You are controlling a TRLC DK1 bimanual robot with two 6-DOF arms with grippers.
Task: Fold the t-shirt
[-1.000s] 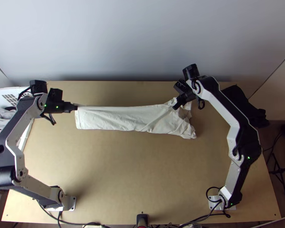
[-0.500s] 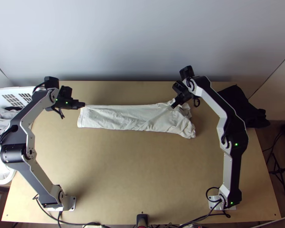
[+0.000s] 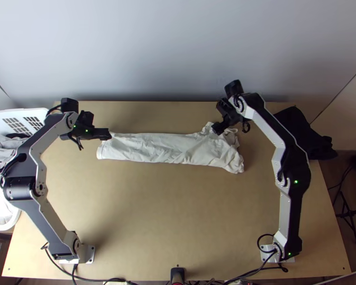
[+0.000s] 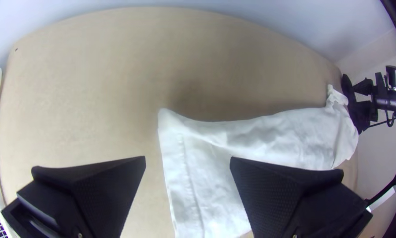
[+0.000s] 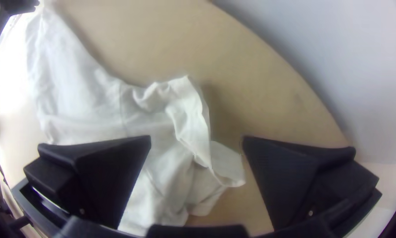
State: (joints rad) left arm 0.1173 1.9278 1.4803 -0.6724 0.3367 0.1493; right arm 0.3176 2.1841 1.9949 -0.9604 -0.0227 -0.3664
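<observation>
Making out a soft, off-white t-shirt [image 3: 163,149] laid as a wrinkled, narrow strip across the far half of the bench [image 3: 178,204], hemmed at left, crumpled at right. Cannot tell the number of layers beneath. Can see the left gripper [image 3: 107,135] at its far left corner and the right gripper [image 3: 217,128] at its far right end, both released, both hiding bits of cloth. Also a white slotted basket [image 3: 21,113], cut off at left.
</observation>
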